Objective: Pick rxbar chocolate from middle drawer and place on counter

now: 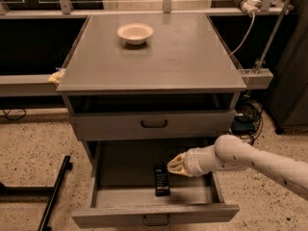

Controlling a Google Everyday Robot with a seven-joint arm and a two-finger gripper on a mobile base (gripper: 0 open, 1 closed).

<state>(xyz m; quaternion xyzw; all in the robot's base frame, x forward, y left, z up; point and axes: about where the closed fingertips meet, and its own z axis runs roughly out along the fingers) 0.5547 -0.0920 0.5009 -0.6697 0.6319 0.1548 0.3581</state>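
The rxbar chocolate (161, 180), a slim black bar with pale print, lies flat on the floor of the open middle drawer (154, 211), near its centre. My gripper (175, 166) reaches in from the right on a white arm and hovers just right of and above the bar's far end. The counter (159, 52) is the wide grey top of the cabinet above.
A cream bowl (135, 33) sits at the back left of the counter. A taller grey drawer (154, 124) with a black handle sits above the open one. A black bar (54, 191) lies on the speckled floor at left. Cables and a rail stand at right.
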